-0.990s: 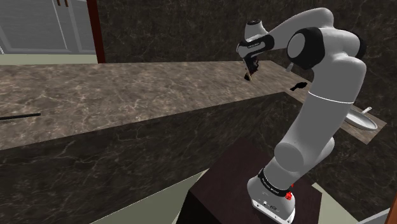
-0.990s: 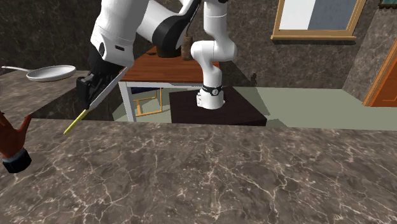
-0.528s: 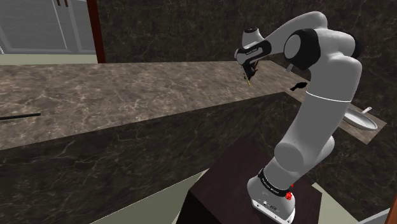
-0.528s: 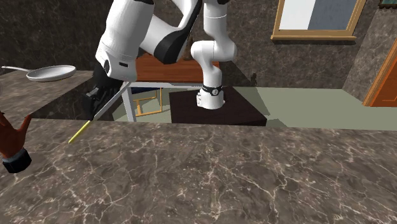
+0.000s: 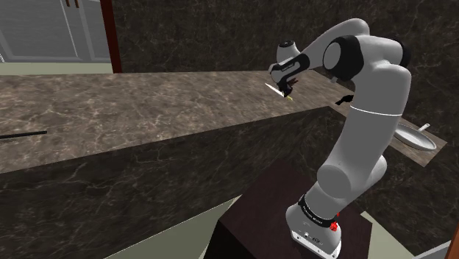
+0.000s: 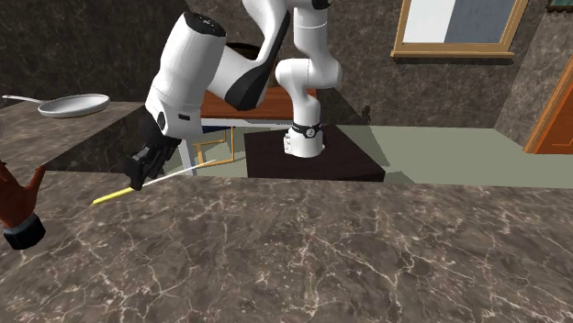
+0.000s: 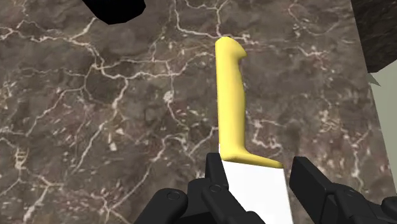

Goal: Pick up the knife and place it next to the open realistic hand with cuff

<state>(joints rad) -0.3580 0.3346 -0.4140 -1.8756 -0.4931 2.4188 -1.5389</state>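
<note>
Jaws clamp the white blade of the knife (image 7: 230, 95), so my gripper (image 7: 259, 167) has the pickup done. It hangs low over the counter (image 6: 321, 257); the cuffed hand (image 6: 18, 206) lies nearby at the second exterior view's left. Setting down is left, I judge.

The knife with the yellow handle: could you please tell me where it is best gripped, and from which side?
Probably at the blade's base, just behind the yellow handle, where the gripper clasps the knife now. Come from the blade end with a finger on either side. The blade is narrow enough to fit between them, and the handle is left free, pointing away.
</note>
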